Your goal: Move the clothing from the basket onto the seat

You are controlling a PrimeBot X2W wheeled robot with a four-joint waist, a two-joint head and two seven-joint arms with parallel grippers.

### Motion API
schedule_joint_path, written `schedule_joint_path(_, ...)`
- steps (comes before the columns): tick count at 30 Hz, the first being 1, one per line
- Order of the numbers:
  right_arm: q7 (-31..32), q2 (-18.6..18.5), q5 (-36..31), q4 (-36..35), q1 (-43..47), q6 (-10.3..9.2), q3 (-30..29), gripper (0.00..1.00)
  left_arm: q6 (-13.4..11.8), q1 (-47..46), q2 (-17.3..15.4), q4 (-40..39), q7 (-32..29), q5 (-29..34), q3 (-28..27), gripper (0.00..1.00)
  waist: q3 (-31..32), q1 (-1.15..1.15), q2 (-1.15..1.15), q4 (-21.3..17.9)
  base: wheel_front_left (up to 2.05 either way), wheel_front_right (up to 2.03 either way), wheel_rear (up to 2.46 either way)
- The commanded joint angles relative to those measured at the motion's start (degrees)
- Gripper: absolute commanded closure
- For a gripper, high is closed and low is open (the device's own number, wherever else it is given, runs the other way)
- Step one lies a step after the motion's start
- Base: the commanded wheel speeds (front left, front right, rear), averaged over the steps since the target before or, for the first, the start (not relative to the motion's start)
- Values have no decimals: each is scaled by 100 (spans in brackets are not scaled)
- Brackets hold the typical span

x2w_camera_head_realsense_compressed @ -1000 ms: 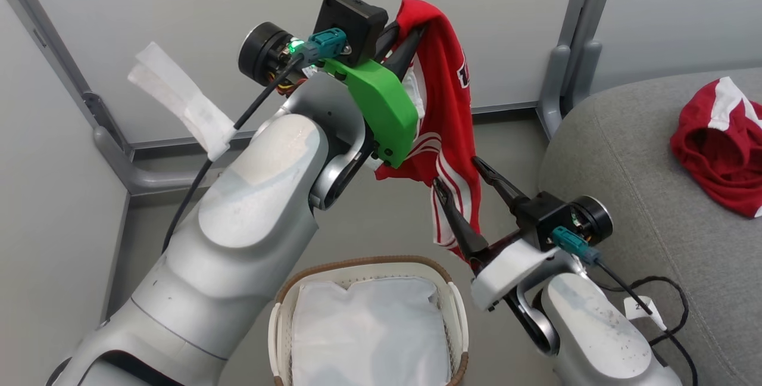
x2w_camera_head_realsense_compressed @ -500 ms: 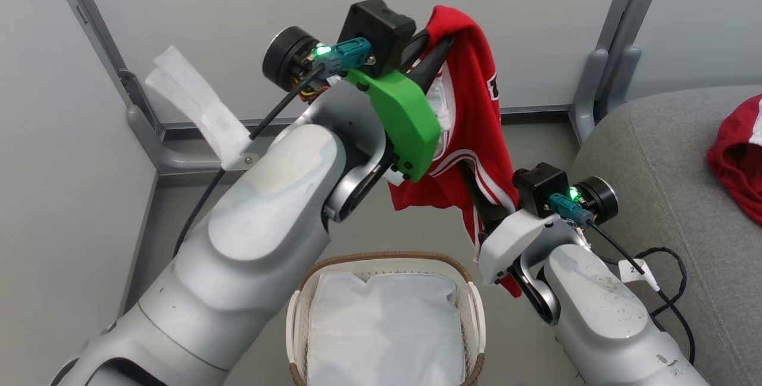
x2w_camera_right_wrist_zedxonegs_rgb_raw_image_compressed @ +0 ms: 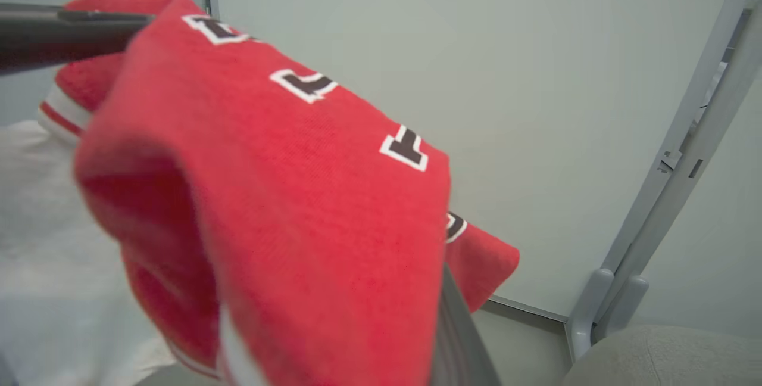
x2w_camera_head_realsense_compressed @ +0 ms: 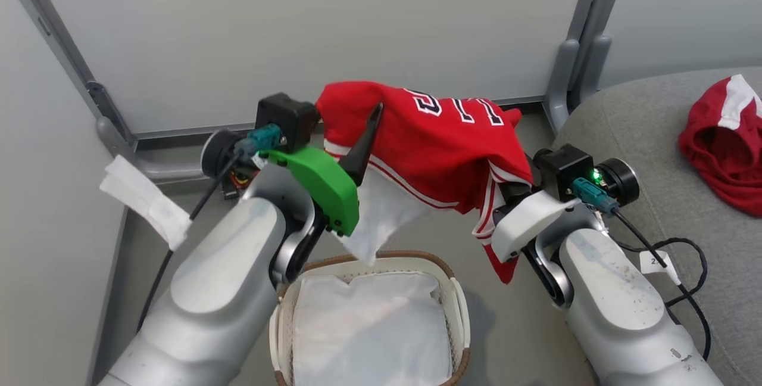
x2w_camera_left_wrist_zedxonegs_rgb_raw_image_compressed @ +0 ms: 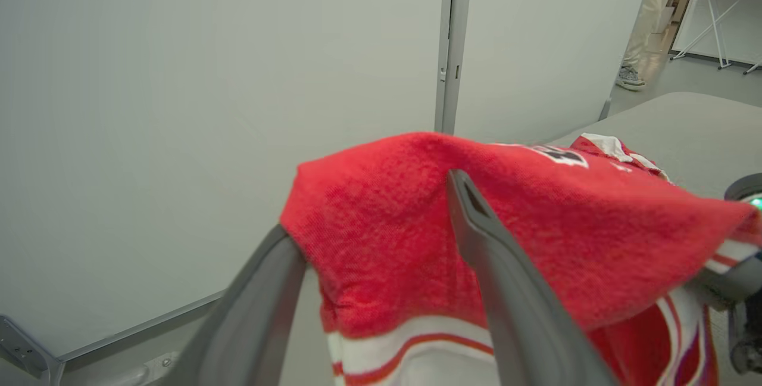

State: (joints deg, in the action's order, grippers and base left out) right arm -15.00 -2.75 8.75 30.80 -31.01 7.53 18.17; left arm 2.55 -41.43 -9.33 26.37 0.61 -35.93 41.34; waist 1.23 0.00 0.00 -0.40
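Note:
The red jersey [x2w_camera_head_realsense_compressed: 428, 142] with black-and-white lettering hangs stretched between my two grippers above the basket [x2w_camera_head_realsense_compressed: 417, 258]. My left gripper [x2w_camera_head_realsense_compressed: 351, 115] is open, its fingers [x2w_camera_left_wrist_zedxonegs_rgb_raw_image_compressed: 494, 267] spread wide with the jersey's [x2w_camera_left_wrist_zedxonegs_rgb_raw_image_compressed: 387, 237] edge draped over them. My right gripper [x2w_camera_head_realsense_compressed: 505, 192] is shut on the jersey's [x2w_camera_right_wrist_zedxonegs_rgb_raw_image_compressed: 297, 225] other end, its fingers mostly hidden by cloth. A second red garment [x2w_camera_head_realsense_compressed: 723, 148] lies on the grey seat [x2w_camera_head_realsense_compressed: 643, 136] at the right. The basket holds a white sheet [x2w_camera_head_realsense_compressed: 369, 326].
A white cloth [x2w_camera_head_realsense_compressed: 375, 219] hangs below the jersey down to the basket rim. Grey partition walls and posts [x2w_camera_head_realsense_compressed: 571, 46] stand close behind. A black cable [x2w_camera_head_realsense_compressed: 690, 279] lies on the seat's edge. A person's legs [x2w_camera_left_wrist_zedxonegs_rgb_raw_image_compressed: 640, 34] show far off.
My left gripper has opened and dropped lower. My right gripper has shut on the jersey's lower end. The jersey now spreads sideways between them instead of hanging straight down.

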Motion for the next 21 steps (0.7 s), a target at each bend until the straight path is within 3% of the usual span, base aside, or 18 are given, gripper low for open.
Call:
schedule_joint_path(1, -28, -26, -66, -3, 73, -8, -95, 100, 46, 178, 2, 53, 88, -43, 51, 0, -13, 0, 0, -121, 0, 0, 0)
schedule_joint_path(10, -28, -23, -654, 51, 115, -7, -870, 100, 172, 803, 143, 334, 608, 75, 413, 0, -94, 0, 0, -673, 0, 0, 0)
schedule_joint_path(21, -14, -130, -1134, -355, 252, -7, -1629, 100, 220, 929, 279, 456, 881, 241, 743, 0, -424, 0, 0, -1808, 0, 0, 0)
